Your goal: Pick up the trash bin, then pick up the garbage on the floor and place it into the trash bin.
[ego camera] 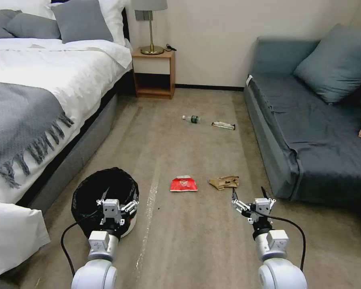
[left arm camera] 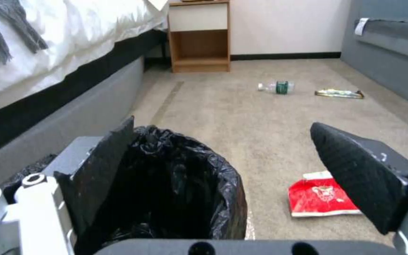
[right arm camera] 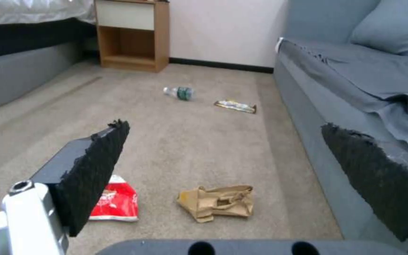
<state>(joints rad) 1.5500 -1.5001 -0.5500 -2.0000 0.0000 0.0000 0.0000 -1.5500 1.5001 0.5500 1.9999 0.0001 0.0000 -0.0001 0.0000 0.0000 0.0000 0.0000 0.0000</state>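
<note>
The trash bin (ego camera: pixel 96 188), white with a black bag liner, stands on the carpet beside the bed. My left gripper (ego camera: pixel 117 203) hangs open over its near rim, holding nothing; in the left wrist view the bin's liner (left arm camera: pixel 185 177) lies between the spread fingers (left arm camera: pixel 100 170). My right gripper (ego camera: pixel 248 197) is open above the floor, just short of the tan-brown paper packaging (ego camera: pixel 224 182). A red snack packet (ego camera: pixel 183 184) lies left of that paper. Farther off lie a small clear bottle (ego camera: pixel 191 119) and a long wrapper (ego camera: pixel 223 125).
A bed (ego camera: pixel 36 92) with a grey throw runs along the left. At the back wall stands a wooden nightstand (ego camera: pixel 154 74) with a lamp. A grey sofa (ego camera: pixel 309 120) lines the right. Open carpet lies between them.
</note>
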